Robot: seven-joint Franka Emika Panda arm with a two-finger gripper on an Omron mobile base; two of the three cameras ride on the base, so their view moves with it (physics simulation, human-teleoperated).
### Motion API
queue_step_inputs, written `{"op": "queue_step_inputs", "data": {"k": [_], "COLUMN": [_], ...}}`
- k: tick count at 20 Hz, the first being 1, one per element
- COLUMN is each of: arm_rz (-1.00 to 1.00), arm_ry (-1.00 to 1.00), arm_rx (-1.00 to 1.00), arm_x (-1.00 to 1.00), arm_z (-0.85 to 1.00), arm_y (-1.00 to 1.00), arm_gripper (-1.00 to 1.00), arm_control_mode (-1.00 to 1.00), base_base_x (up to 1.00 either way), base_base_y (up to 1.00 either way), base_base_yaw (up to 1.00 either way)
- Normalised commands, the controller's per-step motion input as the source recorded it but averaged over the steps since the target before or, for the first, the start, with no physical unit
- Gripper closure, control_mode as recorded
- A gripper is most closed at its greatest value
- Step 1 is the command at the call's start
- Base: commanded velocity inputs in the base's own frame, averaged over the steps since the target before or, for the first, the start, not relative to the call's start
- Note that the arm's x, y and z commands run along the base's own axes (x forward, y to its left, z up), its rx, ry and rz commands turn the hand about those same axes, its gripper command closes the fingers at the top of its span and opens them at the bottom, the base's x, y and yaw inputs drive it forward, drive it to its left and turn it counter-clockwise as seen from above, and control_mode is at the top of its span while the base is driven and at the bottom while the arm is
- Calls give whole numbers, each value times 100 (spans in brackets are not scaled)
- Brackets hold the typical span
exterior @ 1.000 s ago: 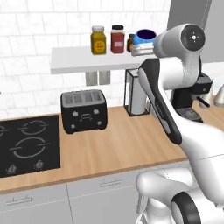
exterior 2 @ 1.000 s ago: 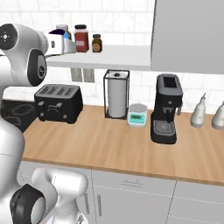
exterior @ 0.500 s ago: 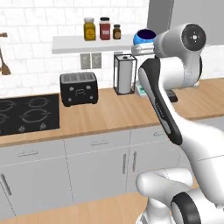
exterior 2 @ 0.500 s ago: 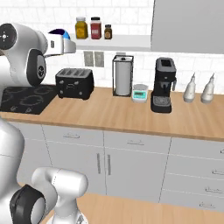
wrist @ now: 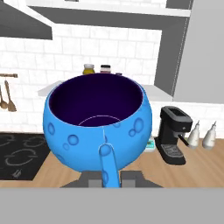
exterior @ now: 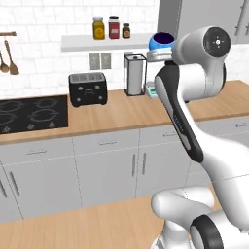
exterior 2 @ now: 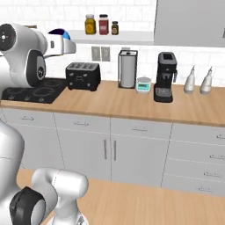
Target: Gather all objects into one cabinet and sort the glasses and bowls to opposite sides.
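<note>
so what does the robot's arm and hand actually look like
The arm is glossy white with rounded, bulbous links and a black band running along the forearm segment. Its big joints end in dark grey round caps with a small pale dot at the centre, and another dark ring sits low near the base. The hand is a white block. No cables show.

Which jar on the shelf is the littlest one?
The dark-brown jar, rightmost of the three on the white shelf; the yellow jar and red jar stand taller.
</note>
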Motion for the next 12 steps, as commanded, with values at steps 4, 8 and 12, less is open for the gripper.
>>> {"op": "queue_step_inputs", "data": {"k": [4,8,12], "arm_rz": [0,0,0], "arm_ry": [0,0,0], "arm_rx": [0,0,0], "arm_x": [0,0,0], "arm_z": [0,0,0], "arm_y": [0,0,0], "arm_gripper": [100,100,100], "arm_control_mode": [100,100,100], "base_base_x": [-65,-46,-27], "base_base_y": [97,100,100], "base_base_yaw": [-4,-5,-5]}}
